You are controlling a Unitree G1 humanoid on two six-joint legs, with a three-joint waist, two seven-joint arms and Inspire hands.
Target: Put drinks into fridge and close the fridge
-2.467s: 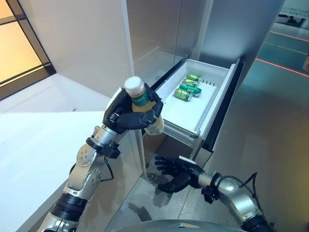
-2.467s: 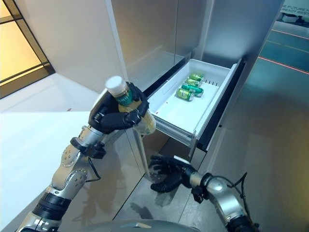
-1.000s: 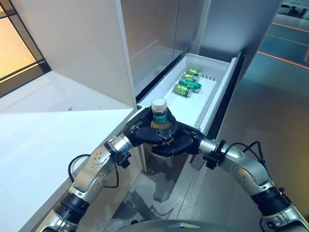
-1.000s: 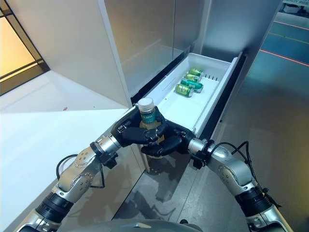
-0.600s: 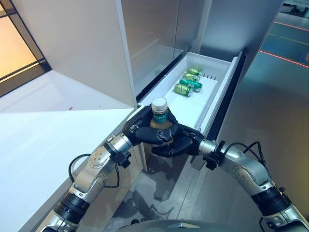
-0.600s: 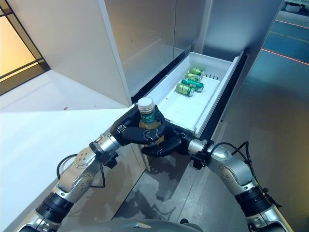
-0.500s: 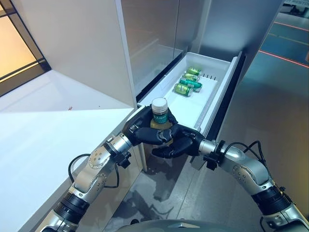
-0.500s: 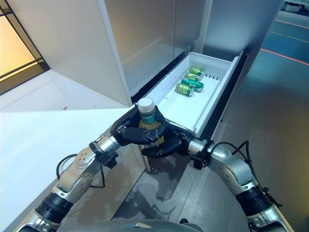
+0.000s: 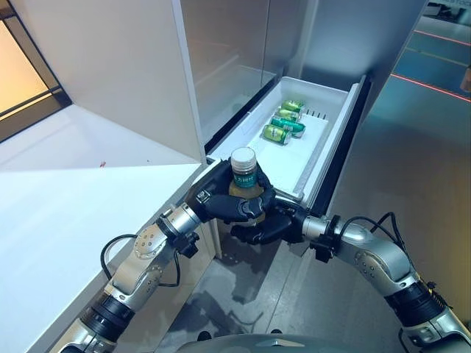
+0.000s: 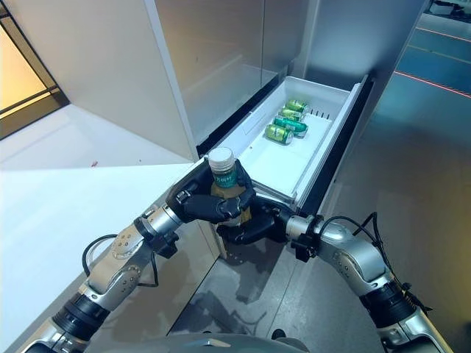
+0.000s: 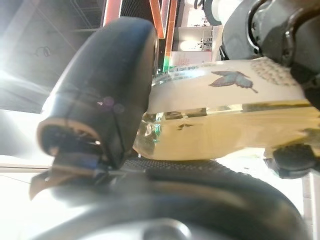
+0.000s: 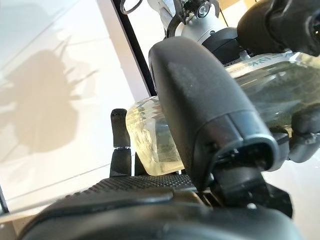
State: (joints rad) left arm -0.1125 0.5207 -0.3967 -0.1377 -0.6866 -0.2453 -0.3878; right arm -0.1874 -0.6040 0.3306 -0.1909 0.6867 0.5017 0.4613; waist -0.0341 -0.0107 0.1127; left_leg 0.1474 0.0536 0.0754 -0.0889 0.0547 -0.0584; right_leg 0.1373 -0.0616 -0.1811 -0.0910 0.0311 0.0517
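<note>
Right hand (image 9: 266,228) has curled under the clear, white-capped bottle (image 9: 243,175); left hand (image 9: 221,200) grips it too

Upright tea bottle (image 9: 243,176) (white cap), green cans (image 9: 283,123) lying in open fridge drawer (image 9: 321,147)

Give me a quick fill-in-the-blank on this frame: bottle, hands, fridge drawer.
The bottle is gripped by ____ hands, left hand and right hand.
The fridge drawer stands ____.
The cans in it are coloured ____.
The bottle stands with its cap pointing ____.

Missing words: both; open; green; up
</note>
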